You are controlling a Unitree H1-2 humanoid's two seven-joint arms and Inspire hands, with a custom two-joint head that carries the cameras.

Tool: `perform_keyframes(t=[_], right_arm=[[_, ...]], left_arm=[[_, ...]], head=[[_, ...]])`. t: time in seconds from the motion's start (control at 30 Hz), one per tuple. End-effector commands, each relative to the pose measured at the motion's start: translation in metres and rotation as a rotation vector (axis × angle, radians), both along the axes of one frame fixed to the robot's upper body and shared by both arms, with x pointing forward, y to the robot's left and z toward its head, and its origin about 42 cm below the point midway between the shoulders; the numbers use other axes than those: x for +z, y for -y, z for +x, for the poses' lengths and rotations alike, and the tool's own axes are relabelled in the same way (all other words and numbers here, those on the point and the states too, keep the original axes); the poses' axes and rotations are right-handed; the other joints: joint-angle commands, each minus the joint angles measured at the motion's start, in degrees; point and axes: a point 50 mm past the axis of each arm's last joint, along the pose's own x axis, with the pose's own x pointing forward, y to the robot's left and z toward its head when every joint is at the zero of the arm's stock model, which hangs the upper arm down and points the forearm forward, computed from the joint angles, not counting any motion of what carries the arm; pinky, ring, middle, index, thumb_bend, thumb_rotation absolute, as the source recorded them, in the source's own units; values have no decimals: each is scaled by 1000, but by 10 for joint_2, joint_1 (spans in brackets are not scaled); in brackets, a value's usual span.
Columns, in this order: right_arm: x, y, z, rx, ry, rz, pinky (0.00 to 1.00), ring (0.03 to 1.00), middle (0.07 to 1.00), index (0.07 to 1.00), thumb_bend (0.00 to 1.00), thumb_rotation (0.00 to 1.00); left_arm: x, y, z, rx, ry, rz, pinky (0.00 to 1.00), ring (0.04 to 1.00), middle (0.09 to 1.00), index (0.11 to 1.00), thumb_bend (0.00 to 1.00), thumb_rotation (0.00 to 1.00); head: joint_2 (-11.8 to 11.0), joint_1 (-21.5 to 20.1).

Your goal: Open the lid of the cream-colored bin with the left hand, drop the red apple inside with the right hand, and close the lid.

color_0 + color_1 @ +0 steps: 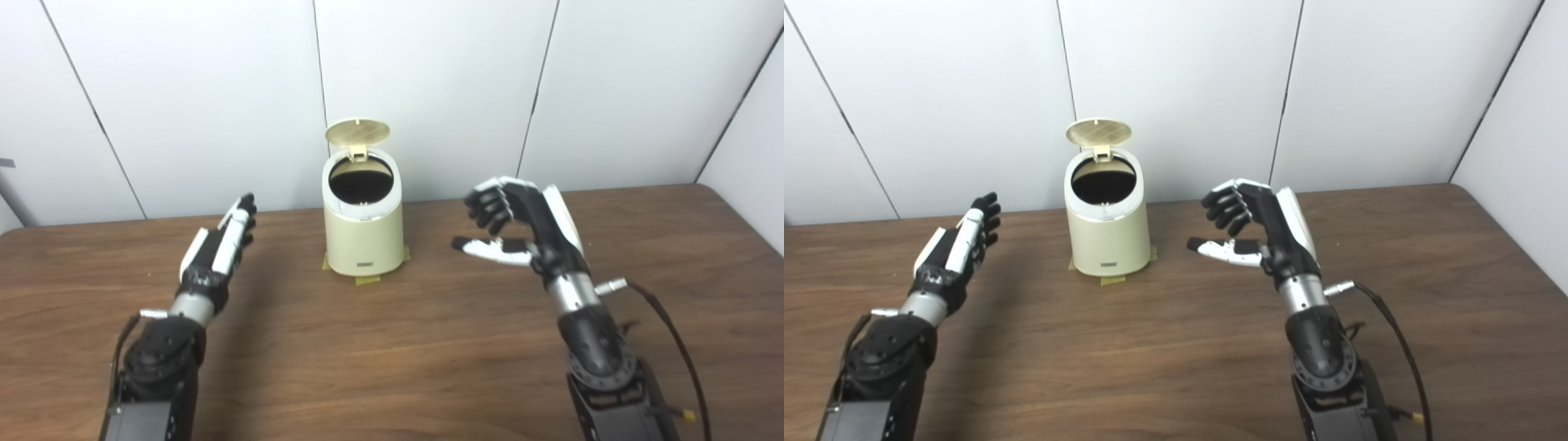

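Observation:
The cream-colored bin stands at the back middle of the table with its round lid tipped up and back, the dark opening exposed. No apple shows in either view. My left hand hovers to the left of the bin, fingers stretched out straight and empty, apart from the bin. My right hand hovers to the right of the bin, fingers curled loosely and thumb stretched toward the bin, with nothing between them.
Strips of tape mark the bin's foot on the brown wooden table. White wall panels stand right behind the bin. A black cable trails from my right wrist.

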Motion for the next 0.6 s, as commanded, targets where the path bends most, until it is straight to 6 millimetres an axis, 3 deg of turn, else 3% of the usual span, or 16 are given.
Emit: perform_keyframes(t=[0.0, 0.1, 0.2, 0.33, 0.43, 0.57], right_arm=[[8, 1, 0, 83, -7, 182, 739, 794, 809, 764, 539, 457], [-13, 1, -14, 99, -82, 315, 857, 899, 911, 900, 578, 702], [-30, -3, -28, 91, -122, 400, 912, 937, 943, 947, 577, 819], [-43, -10, -42, 83, -125, 475, 926, 952, 947, 964, 490, 909], [-48, -13, -48, 87, -124, 504, 922, 956, 951, 976, 492, 959], [-53, -17, -51, 85, -132, 537, 923, 955, 949, 976, 521, 950]], left_arm=[[35, 5, 17, -23, 90, 8, 1000, 992, 973, 992, 555, 946], [46, 8, 26, -23, 102, 17, 1000, 987, 974, 983, 530, 937], [58, 12, 36, -31, 117, 19, 1000, 983, 971, 976, 512, 922], [79, 19, 47, -46, 149, 31, 1000, 968, 952, 958, 500, 912], [97, 24, 55, -66, 179, 38, 1000, 968, 956, 961, 488, 899], [123, 33, 67, -111, 229, 90, 989, 955, 931, 957, 472, 942]], head=[[-2, 0], [-5, 1], [-6, 0], [-7, -3], [-8, -4], [-8, -2]])
